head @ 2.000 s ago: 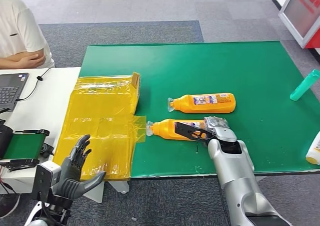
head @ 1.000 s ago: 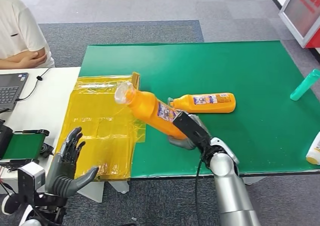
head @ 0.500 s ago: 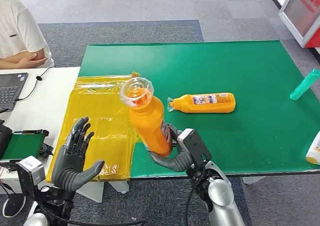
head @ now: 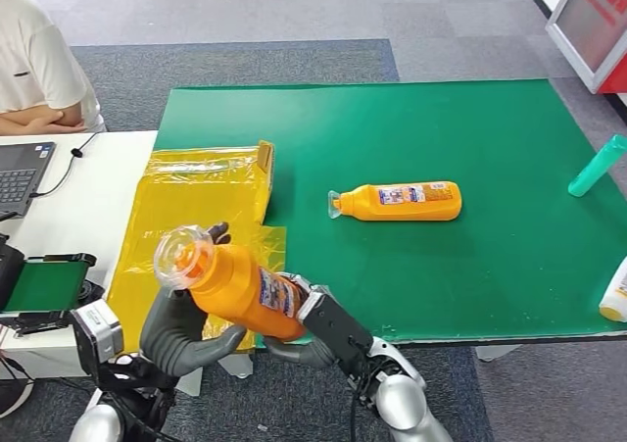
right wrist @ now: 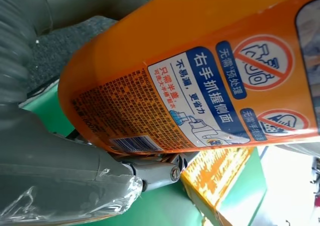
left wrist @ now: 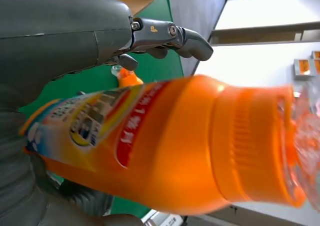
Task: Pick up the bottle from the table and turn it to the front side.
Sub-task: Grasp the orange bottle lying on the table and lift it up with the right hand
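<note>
The orange plastic bottle w/ clear cap (head: 236,285) is held off the green table mat (head: 473,128), at approx. 7 o'clock of the second orange bottle lying on the mat (head: 399,201). It is gripped by the right hand (head: 311,329) at its base; the left hand (head: 181,329) is cupped under its neck, where 0.5 s ago that hand was spread apart. A glossy crinkled yellow-taped cardboard box (head: 200,226) is seen behind.

Green table (head: 458,128) — an orange bottle (head: 399,201) lying flat, a yellow-taped cardboard box over its left edge.
</note>
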Robot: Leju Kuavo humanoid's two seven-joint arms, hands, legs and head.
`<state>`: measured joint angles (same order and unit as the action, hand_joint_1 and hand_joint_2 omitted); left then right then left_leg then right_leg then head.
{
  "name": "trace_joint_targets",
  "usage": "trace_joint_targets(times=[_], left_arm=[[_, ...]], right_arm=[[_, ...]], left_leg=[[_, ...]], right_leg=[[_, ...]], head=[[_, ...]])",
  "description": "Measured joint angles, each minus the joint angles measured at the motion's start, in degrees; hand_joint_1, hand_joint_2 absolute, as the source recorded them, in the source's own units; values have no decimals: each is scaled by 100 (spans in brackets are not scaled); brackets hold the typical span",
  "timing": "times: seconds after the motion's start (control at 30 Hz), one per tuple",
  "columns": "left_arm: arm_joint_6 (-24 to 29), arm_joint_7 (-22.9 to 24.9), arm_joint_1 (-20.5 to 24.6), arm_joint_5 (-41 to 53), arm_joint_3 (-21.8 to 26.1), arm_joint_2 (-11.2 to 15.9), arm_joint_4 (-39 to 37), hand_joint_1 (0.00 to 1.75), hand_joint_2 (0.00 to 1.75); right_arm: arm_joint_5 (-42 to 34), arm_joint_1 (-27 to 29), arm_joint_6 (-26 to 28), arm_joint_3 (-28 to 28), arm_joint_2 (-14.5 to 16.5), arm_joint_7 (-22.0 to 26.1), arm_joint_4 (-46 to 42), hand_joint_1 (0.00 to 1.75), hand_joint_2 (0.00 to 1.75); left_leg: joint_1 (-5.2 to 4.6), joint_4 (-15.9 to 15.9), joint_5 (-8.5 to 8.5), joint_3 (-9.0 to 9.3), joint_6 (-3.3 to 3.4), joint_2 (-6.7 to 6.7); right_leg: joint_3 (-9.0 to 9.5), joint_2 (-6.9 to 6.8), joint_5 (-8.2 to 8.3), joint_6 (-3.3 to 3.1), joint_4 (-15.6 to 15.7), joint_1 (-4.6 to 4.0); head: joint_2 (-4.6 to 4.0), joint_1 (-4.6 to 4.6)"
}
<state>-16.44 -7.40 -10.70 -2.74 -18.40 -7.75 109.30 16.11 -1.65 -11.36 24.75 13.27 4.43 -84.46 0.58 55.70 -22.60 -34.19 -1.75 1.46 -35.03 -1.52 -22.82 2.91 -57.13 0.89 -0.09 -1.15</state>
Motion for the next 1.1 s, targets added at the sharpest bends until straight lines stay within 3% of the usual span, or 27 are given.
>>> trace_joint_targets(times=[0.33, 1.1], left_arm=[[211, 52, 297, 750, -462, 119, -126, 0, 175], [280, 193, 448, 355, -993, 459, -431, 0, 175]], right_arm=[[383, -45, 83, 260, -104, 82, 252, 175, 175], [536, 23, 400, 251, -240, 249, 447, 175, 175]], left_leg=[[0, 0, 0, -1, 0, 0], [0, 0, 0, -2, 0, 0]], right_leg=[[-1, 0, 0, 0, 0, 0], [0, 0, 0, 0, 0, 0]], head=[[-1, 0], [0, 1]])
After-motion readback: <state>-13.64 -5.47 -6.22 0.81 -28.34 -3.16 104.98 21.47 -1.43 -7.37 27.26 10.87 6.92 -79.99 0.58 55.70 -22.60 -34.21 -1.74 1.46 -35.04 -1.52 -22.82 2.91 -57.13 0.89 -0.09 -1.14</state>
